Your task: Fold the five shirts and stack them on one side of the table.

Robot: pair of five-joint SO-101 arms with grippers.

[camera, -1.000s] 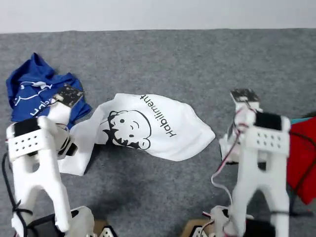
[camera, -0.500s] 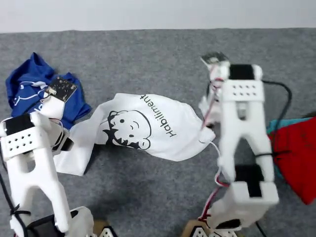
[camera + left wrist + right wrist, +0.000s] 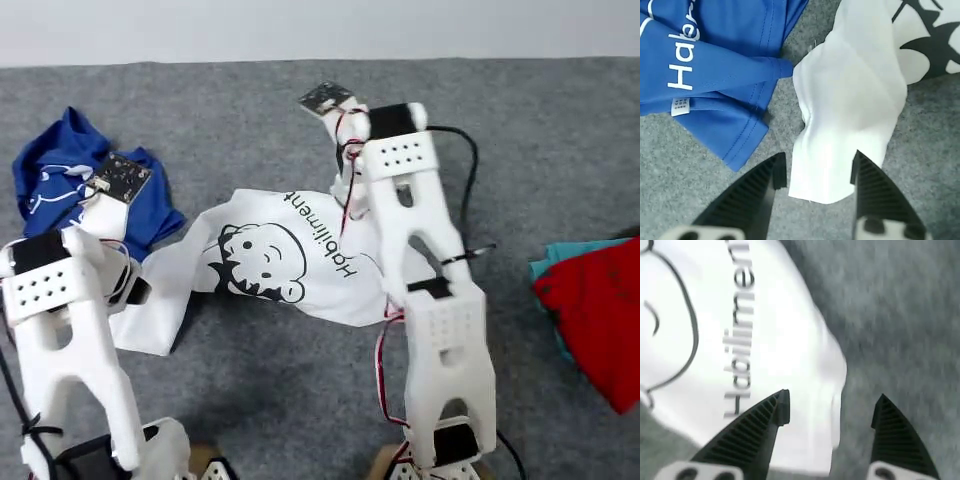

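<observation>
A white shirt (image 3: 300, 250) with a cartoon face lies crumpled in the middle of the grey table. My left gripper (image 3: 818, 172) is open and hangs low over the end of the shirt's sleeve (image 3: 845, 115), with the cloth between its fingers. In the high view that gripper (image 3: 138, 292) is at the shirt's left end. My right gripper (image 3: 832, 410) is open above the white shirt's far edge (image 3: 790, 355), next to the printed lettering. A crumpled blue shirt (image 3: 70, 185) lies at the far left, its hem (image 3: 725, 90) touching the sleeve.
A red shirt (image 3: 595, 310) lies on a teal one (image 3: 560, 262) at the table's right edge. The right arm (image 3: 420, 260) stretches across the white shirt's right part. Bare grey felt (image 3: 520, 140) spreads at the back right.
The right arm has swung from beside the red shirt leftward and away, ending over the white shirt's far edge. The left arm shifted only slightly. The shirts lie as before.
</observation>
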